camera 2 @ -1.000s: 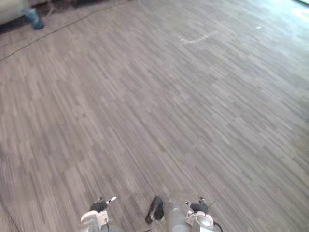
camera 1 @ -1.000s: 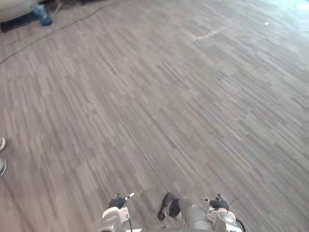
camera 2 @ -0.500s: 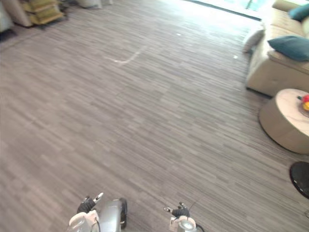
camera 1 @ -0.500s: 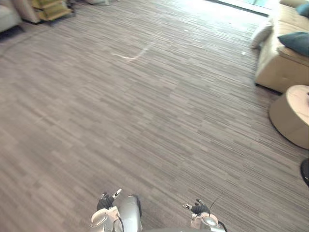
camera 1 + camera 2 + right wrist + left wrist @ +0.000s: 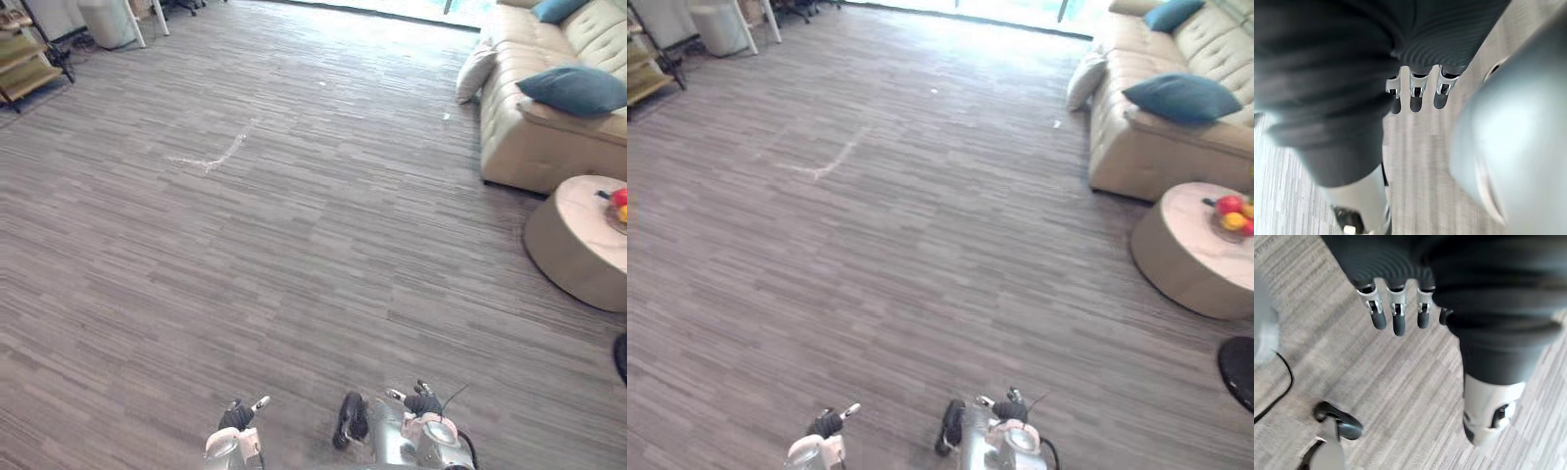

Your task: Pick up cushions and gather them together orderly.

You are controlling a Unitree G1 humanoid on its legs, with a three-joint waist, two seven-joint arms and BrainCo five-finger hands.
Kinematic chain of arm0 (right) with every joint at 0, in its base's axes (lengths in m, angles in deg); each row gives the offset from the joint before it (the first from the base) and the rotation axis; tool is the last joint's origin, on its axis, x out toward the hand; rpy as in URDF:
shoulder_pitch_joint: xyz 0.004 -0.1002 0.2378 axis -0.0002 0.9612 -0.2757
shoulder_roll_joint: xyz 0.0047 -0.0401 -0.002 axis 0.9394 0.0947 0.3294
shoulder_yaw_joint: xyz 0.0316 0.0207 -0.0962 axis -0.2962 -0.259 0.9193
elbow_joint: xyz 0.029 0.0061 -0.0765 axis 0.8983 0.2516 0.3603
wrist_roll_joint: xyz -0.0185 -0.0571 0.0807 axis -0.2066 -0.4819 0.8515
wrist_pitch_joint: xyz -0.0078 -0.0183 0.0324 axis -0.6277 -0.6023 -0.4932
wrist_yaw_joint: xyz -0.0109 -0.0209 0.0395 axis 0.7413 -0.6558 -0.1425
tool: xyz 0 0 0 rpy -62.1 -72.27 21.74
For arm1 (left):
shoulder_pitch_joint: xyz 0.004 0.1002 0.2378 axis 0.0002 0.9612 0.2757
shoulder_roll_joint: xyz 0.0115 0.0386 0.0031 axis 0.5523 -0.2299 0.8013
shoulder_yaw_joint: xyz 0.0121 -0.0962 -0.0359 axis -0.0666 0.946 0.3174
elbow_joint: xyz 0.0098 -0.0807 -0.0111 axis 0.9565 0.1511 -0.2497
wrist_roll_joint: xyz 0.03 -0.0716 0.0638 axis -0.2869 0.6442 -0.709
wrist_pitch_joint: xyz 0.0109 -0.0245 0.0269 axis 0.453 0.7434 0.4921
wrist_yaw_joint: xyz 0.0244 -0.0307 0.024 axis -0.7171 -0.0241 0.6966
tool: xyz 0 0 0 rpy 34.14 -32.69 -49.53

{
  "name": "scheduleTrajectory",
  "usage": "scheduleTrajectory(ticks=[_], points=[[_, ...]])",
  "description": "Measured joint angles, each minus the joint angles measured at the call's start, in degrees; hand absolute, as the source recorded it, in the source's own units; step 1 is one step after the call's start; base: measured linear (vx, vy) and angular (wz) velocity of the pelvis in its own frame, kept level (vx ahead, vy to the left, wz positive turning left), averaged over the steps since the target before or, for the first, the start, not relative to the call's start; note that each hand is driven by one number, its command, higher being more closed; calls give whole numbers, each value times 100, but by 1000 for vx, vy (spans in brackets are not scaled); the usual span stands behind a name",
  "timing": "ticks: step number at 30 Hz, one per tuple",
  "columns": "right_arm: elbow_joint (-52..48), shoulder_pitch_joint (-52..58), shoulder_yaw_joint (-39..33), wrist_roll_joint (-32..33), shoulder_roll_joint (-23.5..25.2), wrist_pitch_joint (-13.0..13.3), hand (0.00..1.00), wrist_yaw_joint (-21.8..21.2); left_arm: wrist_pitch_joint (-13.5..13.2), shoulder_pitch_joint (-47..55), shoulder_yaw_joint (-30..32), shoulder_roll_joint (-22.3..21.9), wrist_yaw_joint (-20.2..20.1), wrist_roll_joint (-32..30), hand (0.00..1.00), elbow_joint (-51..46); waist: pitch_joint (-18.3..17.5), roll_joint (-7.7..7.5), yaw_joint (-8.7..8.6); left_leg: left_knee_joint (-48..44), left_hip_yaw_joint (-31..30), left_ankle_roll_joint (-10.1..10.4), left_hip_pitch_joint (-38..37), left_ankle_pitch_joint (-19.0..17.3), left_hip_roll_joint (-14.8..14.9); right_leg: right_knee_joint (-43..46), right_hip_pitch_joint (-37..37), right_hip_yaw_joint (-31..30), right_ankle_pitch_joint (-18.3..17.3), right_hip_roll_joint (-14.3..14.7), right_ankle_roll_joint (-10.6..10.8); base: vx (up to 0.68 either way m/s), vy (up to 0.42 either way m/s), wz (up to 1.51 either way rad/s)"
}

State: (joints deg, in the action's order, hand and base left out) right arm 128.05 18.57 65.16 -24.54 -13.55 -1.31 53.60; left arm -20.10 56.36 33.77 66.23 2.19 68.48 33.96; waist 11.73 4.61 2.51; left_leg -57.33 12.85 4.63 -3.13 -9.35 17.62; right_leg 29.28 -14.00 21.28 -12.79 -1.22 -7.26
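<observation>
Over the floor (image 5: 1400, 396), left robot hand (image 5: 1396, 319), right robot hand (image 5: 1417, 94), straight-fingered.

The grey striped floor (image 5: 294, 215) spreads out in front of me, with a pale scuff mark (image 5: 211, 157) left of centre. At the upper right a beige sofa (image 5: 529, 147) stands on it. A teal cushion (image 5: 573, 90) lies on its seat, a second teal cushion (image 5: 558, 8) sits at the top edge, and a cream cushion (image 5: 475, 70) leans against the sofa's end. Below the sofa, at the right edge, a round table (image 5: 573, 250) stands on the floor with red and yellow fruit (image 5: 1234, 213) on top. A shelf (image 5: 24, 64) and a white bin (image 5: 103, 22) stand at the upper left.
</observation>
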Motion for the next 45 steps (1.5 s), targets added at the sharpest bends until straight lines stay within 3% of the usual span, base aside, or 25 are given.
scheduleTrajectory(ticks=[2,3,7,10,11,12,15,16,18,20,24,27,28,29,30,31,32,33,34,37,38,40,42,43,45], points=[[127,-68,54,14,6,-58,0,9,7,6,31,37,-6,2,0,-75,91,13,17,-798,-72,59,646,-353,125,-289,650,-150,-203,187,-54,623,-46,-53],[190,-45,115,25,61,-72,0,25,-11,39,32,90,-7,13,0,-214,133,-130,45,-638,-7,-37,1059,-555,45,-623,1197,-243,-299,204,-21,561,-64,-18],[279,29,254,49,192,-105,0,107,-99,154,241,135,-6,27,0,-469,101,-333,169,1645,217,-222,2206,-719,-424,-1445,2240,-585,-449,187,265,607,-3,-37],[427,30,264,58,264,-97,0,153,-138,209,483,48,8,275,0,-531,102,-374,372,3484,73,-45,2505,-58,-871,-1793,2728,-982,-737,76,550,675,207,-75],[547,50,276,63,339,-137,0,175,-193,208,484,88,-3,349,0,-541,-14,-525,496,3352,86,-225,2494,499,-973,-1797,2876,-1290,-926,-85,590,640,255,-89],[576,53,363,50,349,-147,0,160,-193,207,483,122,-4,342,0,-543,-67,-588,504,3267,89,-265,2507,536,-1035,-1801,2895,-1378,-938,-145,561,870,342,-91],[573,131,417,-7,358,-133,0,169,-190,201,464,318,13,326,0,-496,-127,-951,515,2793,324,-650,2178,47,-1235,123,2277,-1926,-572,-585,1045,718,315,-52],[575,195,400,-23,335,-132,0,169,-167,163,398,448,49,315,0,-362,-63,-1072,420,2815,401,-685,1740,-235,-1393,1767,1682,-2150,188,-768,1316,380,183,3],[452,253,327,-93,284,-63,0,160,-77,105,352,539,88,215,0,-149,-21,-1073,310,2897,374,-752,1048,-593,-1553,3463,992,-2170,412,-873,1406,708,202,18],[344,266,240,-143,266,10,0,142,-58,103,271,526,118,154,0,-67,-22,-967,256,3273,321,-747,285,-807,-1559,3763,454,-1849,278,-862,1296,686,124,20],[7,251,-37,-220,234,80,0,107,-50,56,129,487,104,105,0,67,-18,-858,22,4220,26,-655,-927,-1038,-1538,1763,-813,-854,107,-859,1074,617,7,38],[36,350,-115,-196,50,22,0,98,-72,39,-34,363,72,19,0,133,-19,-693,-34,4715,-208,-572,-1751,-1333,-1525,-428,-881,-653,610,-627,911,750,-111,64],[17,337,-132,-214,30,27,0,94,-81,84,-35,319,52,-18,0,157,-29,-661,-113,4621,-485,-559,-2051,-1431,-1515,-170,-903,-946,1039,-507,552,782,-157,64],[21,328,-122,-222,7,25,0,91,-75,78,-36,290,45,-31,0,163,-60,-624,-139,4507,-575,-555,-2081,-1428,-1486,-11,-897,-973,1101,-507,472,948,-231,65],[16,319,-134,-233,-106,24,0,61,-70,103,-114,165,40,-125,0,258,-209,-350,-202,3757,-787,-488,-1837,-1376,-1241,418,-869,-811,725,-455,432,762,-216,41],[7,295,-144,-260,-220,-10,0,37,-62,64,-149,32,24,-178,0,239,-268,-88,-194,2288,-947,-148,-1198,-950,-1006,601,-732,-668,290,-356,402,914,-254,33],[4,287,-135,-272,-258,-10,0,31,-58,50,-120,12,24,-188,0,235,-258,-4,-197,1767,-1019,-77,-959,-651,-948,598,-647,-641,192,-321,379,607,-158,0],[13,271,-139,-266,-334,-41,0,30,-44,33,-9,-52,21,-223,0,236,-206,116,-179,700,-1118,82,-441,279,-789,486,-399,-645,29,-177,320,598,-93,-21],[35,235,-144,-246,-372,-76,0,56,-16,61,19,-46,17,-232,0,243,-159,241,-166,-208,-1053,177,-19,359,-552,284,-58,-662,-78,7,270,868,-93,-38],[204,262,-96,-201,-239,-146,0,109,18,91,31,97,16,-231,0,-40,-21,-34,-93,-980,-648,-85,1022,-337,-305,-693,1389,-822,-238,180,218,645,-65,-23],[278,297,29,-169,-179,-159,0,110,2,90,31,195,15,-229,0,-196,-48,-232,9,-517,-409,-177,1509,-566,-318,-1112,1823,-930,-266,127,268,748,-75,-27],[275,297,35,-96,-93,-164,0,114,-35,92,41,204,14,-227,0,-316,-47,-308,106,776,-226,-270,2175,-679,-412,-1521,2347,-1106,-387,84,427,755,42,-47],[306,271,19,-98,-9,-161,0,120,-87,140,224,186,9,-177,0,-339,-12,-368,174,2282,-299,-218,2420,-463,-691,-1562,2693,-1310,-660,-76,610,688,188,-58],[353,261,38,-100,7,-158,0,124,-119,188,265,171,20,-78,0,-390,-17,-370,225,3122,-316,-88,2465,-10,-839,-1589,2849,-1488,-894,-154,724,502,223,-64],[503,273,155,-102,137,-167,0,144,-188,218,266,259,17,30,0,-418,-174,-585,358,2845,-241,-239,2420,414,-1016,-1543,3016,-1986,-1025,-372,699,672,323,-82]])
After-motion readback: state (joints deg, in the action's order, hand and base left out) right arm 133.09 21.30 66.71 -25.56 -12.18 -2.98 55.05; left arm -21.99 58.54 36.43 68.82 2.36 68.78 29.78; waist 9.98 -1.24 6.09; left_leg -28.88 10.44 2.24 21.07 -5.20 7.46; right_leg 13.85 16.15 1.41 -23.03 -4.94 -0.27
